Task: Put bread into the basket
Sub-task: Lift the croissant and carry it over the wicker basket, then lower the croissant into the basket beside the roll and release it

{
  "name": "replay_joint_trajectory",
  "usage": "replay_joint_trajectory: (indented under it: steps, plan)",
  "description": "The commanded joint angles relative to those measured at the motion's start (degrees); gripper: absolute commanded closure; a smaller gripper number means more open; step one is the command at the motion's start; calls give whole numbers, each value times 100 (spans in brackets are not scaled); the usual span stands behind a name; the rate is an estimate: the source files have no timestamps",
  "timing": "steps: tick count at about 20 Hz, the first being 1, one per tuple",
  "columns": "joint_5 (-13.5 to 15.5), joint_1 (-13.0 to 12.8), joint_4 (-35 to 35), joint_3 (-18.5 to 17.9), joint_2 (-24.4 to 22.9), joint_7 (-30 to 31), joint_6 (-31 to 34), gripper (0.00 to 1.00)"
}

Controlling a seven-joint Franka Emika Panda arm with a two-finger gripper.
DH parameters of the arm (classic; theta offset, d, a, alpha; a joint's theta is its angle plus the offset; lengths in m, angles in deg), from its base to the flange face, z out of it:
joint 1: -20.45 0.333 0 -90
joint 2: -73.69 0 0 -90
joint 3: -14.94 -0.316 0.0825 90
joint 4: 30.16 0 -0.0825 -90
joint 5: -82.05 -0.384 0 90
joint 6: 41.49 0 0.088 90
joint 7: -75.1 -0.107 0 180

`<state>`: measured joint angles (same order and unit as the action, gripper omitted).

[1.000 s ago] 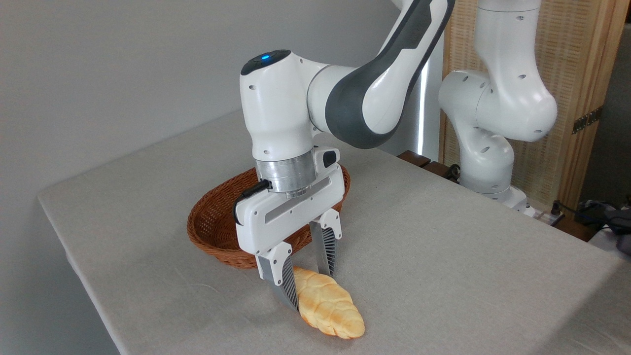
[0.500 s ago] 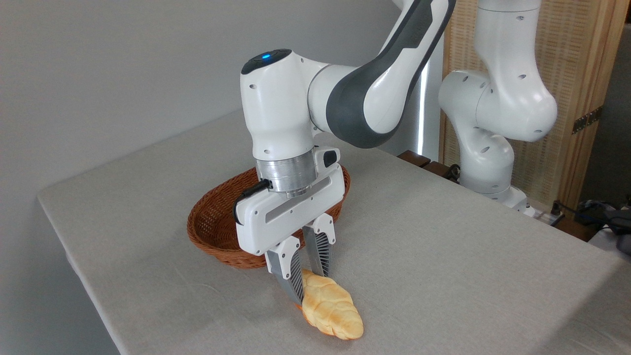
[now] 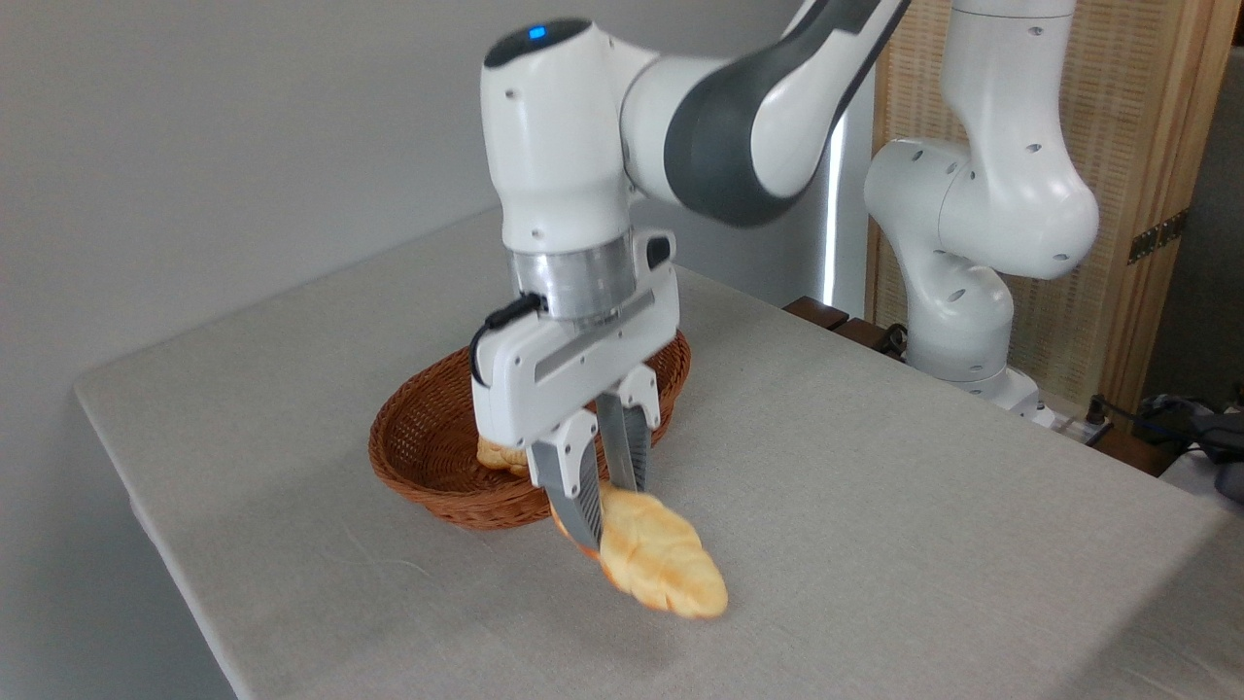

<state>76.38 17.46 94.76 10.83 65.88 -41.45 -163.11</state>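
The golden braided bread [image 3: 661, 564] hangs just above the table, tilted with its free pointed end down toward the front right. My gripper [image 3: 607, 510] is shut on the loaf's rear end, one grey ribbed finger [image 3: 581, 496] on each side. The reddish-brown wicker basket [image 3: 428, 467] stands directly behind the gripper, partly hidden by the hand. A small pale piece of bread [image 3: 501, 453] shows inside the basket.
The grey table [image 3: 875, 506] has its left edge near the basket and one corner at the far left. The arm's white base [image 3: 957, 321] stands at the back right, beside a wooden screen [image 3: 1127, 194] and some cables.
The fingers closed on the loaf, then the hand rose, lifting the bread off the table. The pale piece in the basket came into view.
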Motion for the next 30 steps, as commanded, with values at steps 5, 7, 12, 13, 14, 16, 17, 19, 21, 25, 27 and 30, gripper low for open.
replay_joint_trajectory:
  steps: [5, 7, 12, 13, 14, 16, 17, 19, 21, 25, 27, 30]
  plan:
    - [847, -44, -591, 402, -238, 1930, 1289, 55]
    - [997, -53, -696, 656, -308, 2948, 1386, 52]
    - [1471, -62, -706, 1201, -308, 5173, 1378, 52]
    - [1568, -62, -706, 1298, -308, 5604, 1378, 50]
    - [1699, -62, -714, 1403, -308, 6043, 1369, 37]
    - [1850, -62, -706, 1606, -300, 6852, 1334, 21]
    - [1868, -62, -706, 1633, -300, 7213, 1299, 15]
    - [1929, -62, -706, 1676, -282, 7742, 1272, 0]
    - [1947, -62, -706, 1694, -282, 7831, 1272, 0]
    - [1938, -62, -706, 1694, -282, 7849, 1272, 0]
    - [1912, -53, -706, 1694, -273, 7841, 1272, 0]
    - [1894, -53, -706, 1686, -273, 7823, 1228, 0]
